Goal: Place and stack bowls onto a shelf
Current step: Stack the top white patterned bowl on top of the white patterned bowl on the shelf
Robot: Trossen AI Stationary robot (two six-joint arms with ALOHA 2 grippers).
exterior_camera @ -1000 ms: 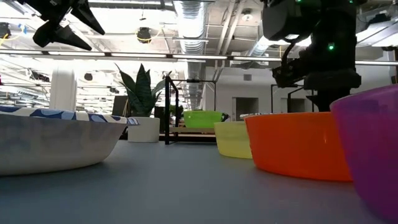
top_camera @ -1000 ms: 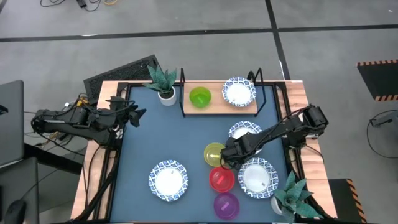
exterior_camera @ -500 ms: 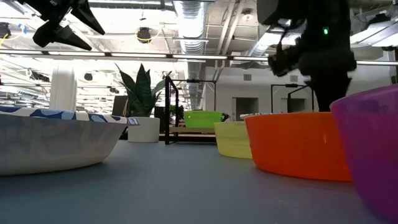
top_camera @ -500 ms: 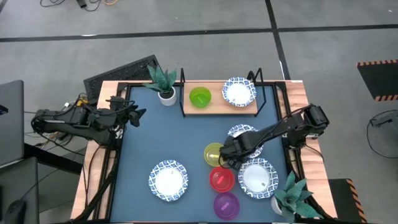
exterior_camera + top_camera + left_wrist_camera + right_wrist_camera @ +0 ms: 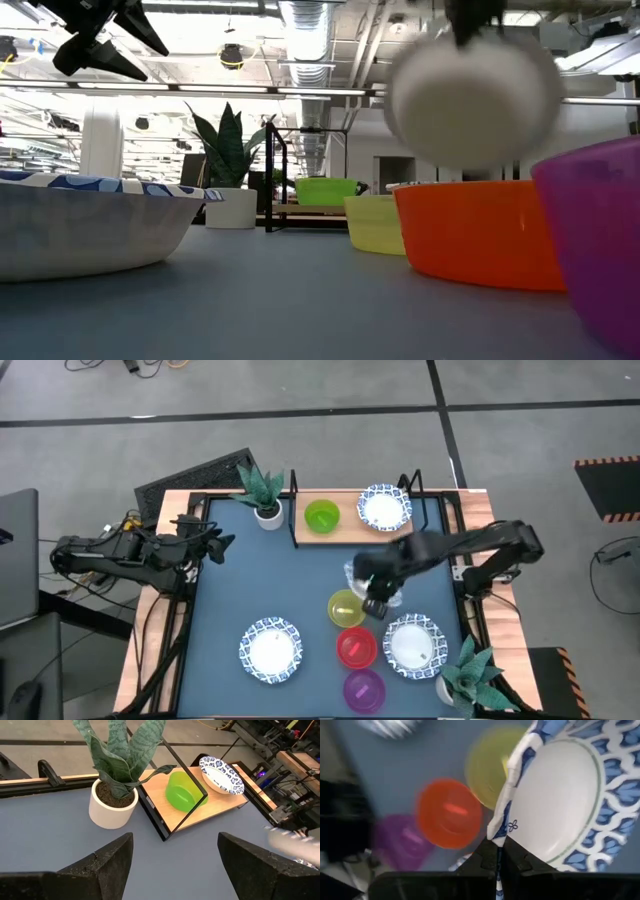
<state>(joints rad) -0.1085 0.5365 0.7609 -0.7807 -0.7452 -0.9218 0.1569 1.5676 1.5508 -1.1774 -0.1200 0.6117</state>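
Right gripper (image 5: 498,857): closed on the rim of a patterned bowl (image 5: 560,805), over the middle of the surface (image 5: 260,580), between the shelf (image 5: 350,532) and the yellow bowl (image 5: 345,607).
Held bowl: lifted clear of the surface; in the low view (image 5: 475,85) it hangs above the small bowls with its underside toward the camera, tilted on edge instead of level. The wrist view shows its white inside facing up and sideways, rim pinched between the fingers.
Bowl relative to gripper: the bowl extends away from the fingertips, gripped at one edge only.
Left gripper (image 5: 172,862): fingers spread apart, holding nothing, raised near the left edge of the surface, well apart from the bowls.
Shelf: carries the green bowl (image 5: 321,516) and one patterned bowl (image 5: 384,507), side by side, apart.
On the surface: yellow bowl, red bowl (image 5: 356,648), purple bowl (image 5: 364,689) in a row; a patterned bowl (image 5: 270,650) front left, another (image 5: 412,644) front right.
Plants: one pot (image 5: 266,513) just left of the shelf, another plant (image 5: 472,672) at the front right corner.
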